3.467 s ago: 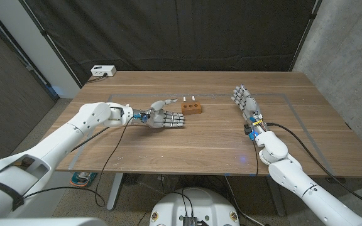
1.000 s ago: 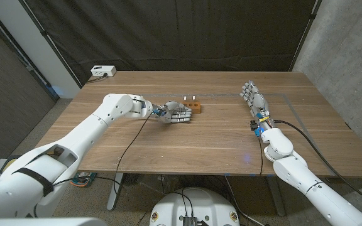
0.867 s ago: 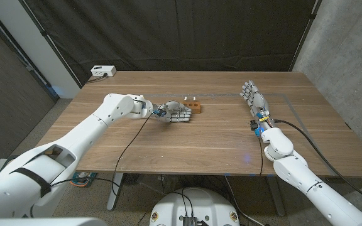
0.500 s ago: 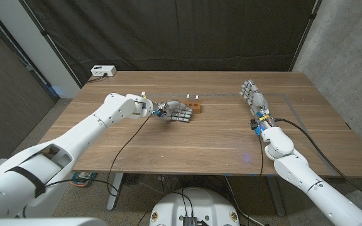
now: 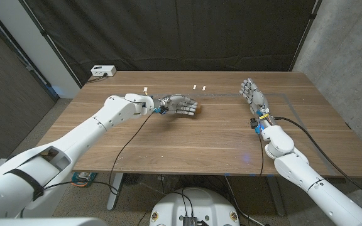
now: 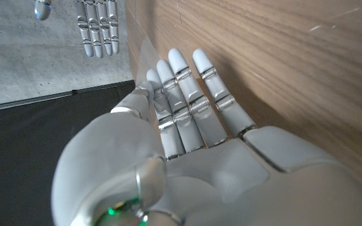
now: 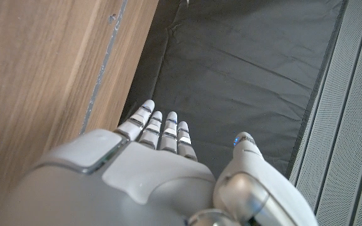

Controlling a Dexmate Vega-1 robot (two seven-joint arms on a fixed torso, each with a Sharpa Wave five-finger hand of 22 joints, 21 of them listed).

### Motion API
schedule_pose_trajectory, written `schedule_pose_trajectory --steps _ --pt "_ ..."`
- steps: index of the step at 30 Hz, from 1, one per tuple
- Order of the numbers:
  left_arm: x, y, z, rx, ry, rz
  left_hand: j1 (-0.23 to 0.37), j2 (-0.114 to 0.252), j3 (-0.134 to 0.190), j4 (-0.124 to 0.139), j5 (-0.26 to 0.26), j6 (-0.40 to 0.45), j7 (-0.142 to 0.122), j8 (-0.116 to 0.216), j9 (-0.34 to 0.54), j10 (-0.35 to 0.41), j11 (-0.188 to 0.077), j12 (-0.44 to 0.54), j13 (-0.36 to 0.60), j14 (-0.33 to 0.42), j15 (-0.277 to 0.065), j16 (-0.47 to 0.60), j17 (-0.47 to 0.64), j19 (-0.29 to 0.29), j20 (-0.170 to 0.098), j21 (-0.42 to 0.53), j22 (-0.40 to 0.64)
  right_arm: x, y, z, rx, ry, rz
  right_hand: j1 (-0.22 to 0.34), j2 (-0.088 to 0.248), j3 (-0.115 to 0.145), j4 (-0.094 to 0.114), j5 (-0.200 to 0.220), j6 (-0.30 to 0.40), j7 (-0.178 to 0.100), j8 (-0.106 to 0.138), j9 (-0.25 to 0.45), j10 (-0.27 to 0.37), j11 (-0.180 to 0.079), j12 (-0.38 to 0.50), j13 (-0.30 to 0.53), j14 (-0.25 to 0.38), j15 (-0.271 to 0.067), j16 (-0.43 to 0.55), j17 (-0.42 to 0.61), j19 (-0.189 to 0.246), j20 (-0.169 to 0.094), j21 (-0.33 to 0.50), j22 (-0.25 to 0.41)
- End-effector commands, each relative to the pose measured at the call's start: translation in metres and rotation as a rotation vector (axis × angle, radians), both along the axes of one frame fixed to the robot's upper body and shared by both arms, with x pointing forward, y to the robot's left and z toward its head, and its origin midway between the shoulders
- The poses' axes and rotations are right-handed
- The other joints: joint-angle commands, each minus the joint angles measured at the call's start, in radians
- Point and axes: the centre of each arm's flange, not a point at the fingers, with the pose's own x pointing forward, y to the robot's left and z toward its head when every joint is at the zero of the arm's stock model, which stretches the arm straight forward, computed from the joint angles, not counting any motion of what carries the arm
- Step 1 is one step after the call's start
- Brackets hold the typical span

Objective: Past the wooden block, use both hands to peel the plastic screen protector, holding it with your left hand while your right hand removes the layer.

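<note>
The wooden worktop is a dark-grained rectangle with a thin pale line marked near its far and right edges. On the far left corner sits a small white box with a cable. Far of centre lie small white pieces: one left of the middle, and a pair side by side slightly right of it. The wooden block sits left of centre, mostly covered from above, only its right end visible. In the left wrist view a clear plastic sheet lies against the wood.
</note>
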Motion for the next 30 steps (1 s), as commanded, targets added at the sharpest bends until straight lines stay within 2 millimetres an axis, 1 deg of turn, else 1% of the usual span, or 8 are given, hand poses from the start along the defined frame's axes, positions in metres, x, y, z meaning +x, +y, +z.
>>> schedule_pose_trajectory --steps 1,4,9,10,11,16,24,30 --pt "-0.008 0.001 0.017 0.011 -0.148 -0.019 0.002 0.007 0.005 0.003 0.006 0.065 -0.003 -0.001 0.004 0.030 -0.020 -0.004 0.005 0.010 -0.031 -0.004 0.004 0.002 -0.011 0.009 0.003 -0.004 0.001 0.010 -0.020 -0.021 -0.016 0.025 0.001 0.012 -0.013 0.004 0.034 -0.002 0.012 0.005 0.022 0.001 0.011 0.001 0.033 0.009 0.008 0.002 0.025 0.001 0.003 0.004" --pt "-0.011 0.005 0.026 0.069 -0.223 0.015 0.002 0.006 0.005 0.003 0.005 0.066 -0.002 -0.002 0.004 0.032 -0.020 -0.005 0.006 0.010 -0.030 -0.004 0.005 0.000 -0.013 0.011 0.004 -0.008 0.002 0.015 -0.032 -0.036 -0.034 0.045 -0.001 0.018 -0.027 0.002 0.062 -0.004 0.017 0.006 0.063 0.006 0.023 0.001 0.075 0.013 0.016 0.002 0.049 0.011 0.007 0.004" --pt "-0.013 0.011 0.034 0.140 -0.302 0.065 0.002 0.003 0.006 0.004 0.005 0.066 -0.001 -0.004 0.004 0.028 -0.019 -0.009 0.009 0.000 -0.029 -0.010 0.007 -0.014 -0.013 0.010 0.004 -0.014 0.004 0.023 -0.077 -0.021 -0.063 0.068 0.000 0.026 -0.041 0.000 0.111 -0.008 0.025 0.007 0.118 0.018 0.037 0.002 0.136 0.021 0.023 0.003 0.085 0.014 0.016 0.004" --pt "-0.013 0.013 0.036 0.150 -0.316 0.074 0.001 0.003 0.006 0.004 0.004 0.063 -0.001 -0.006 0.004 0.027 -0.018 -0.011 0.009 -0.002 -0.029 -0.011 0.007 -0.015 -0.012 0.011 0.004 -0.015 0.004 0.025 -0.092 -0.016 -0.067 0.072 0.008 0.031 -0.040 0.000 0.120 -0.011 0.024 0.007 0.130 0.019 0.039 0.002 0.164 0.030 0.029 0.005 0.088 0.019 0.016 0.005" --pt "-0.013 0.014 0.037 0.159 -0.325 0.081 0.001 0.003 0.006 0.005 0.004 0.064 -0.001 -0.006 0.005 0.026 -0.018 -0.011 0.010 -0.002 -0.028 -0.011 0.007 -0.016 -0.013 0.011 0.004 -0.016 0.005 0.027 -0.104 -0.011 -0.071 0.078 0.009 0.034 -0.043 -0.001 0.130 -0.017 0.025 0.007 0.137 0.016 0.040 0.002 0.172 0.037 0.027 0.005 0.092 0.033 0.016 0.006" --pt "-0.015 0.018 0.044 0.217 -0.395 0.114 0.000 0.004 0.007 0.006 0.004 0.063 -0.001 -0.008 0.005 0.025 -0.017 -0.014 0.012 -0.006 -0.029 -0.013 0.009 -0.027 -0.012 0.011 0.005 -0.022 0.007 0.033 -0.153 -0.012 -0.083 0.094 0.015 0.043 -0.050 0.001 0.139 -0.022 0.022 0.007 0.151 0.010 0.041 0.003 0.197 0.038 0.027 0.005 0.096 0.059 0.016 0.007" --pt "-0.015 0.021 0.059 0.312 -0.551 0.097 -0.001 0.005 0.009 0.010 0.005 0.062 -0.001 -0.012 0.005 0.022 -0.015 -0.020 0.015 -0.013 -0.029 -0.016 0.012 -0.046 -0.010 0.012 0.006 -0.026 0.008 0.046 -0.242 -0.017 -0.105 0.110 0.018 0.052 -0.057 0.001 0.149 -0.023 0.020 0.008 0.171 0.017 0.044 0.003 0.238 0.039 0.032 0.005 0.098 0.065 0.016 0.009" --pt "-0.016 0.022 0.068 0.359 -0.658 0.081 -0.002 0.005 0.009 0.013 0.005 0.064 -0.008 -0.014 0.006 0.021 -0.015 -0.024 0.018 -0.017 -0.029 -0.018 0.014 -0.065 -0.007 0.010 0.006 -0.029 0.011 0.054 -0.309 -0.017 -0.129 0.118 0.020 0.058 -0.060 0.002 0.157 -0.022 0.019 0.008 0.184 0.021 0.046 0.003 0.256 0.035 0.032 0.006 0.107 0.057 0.019 0.010"
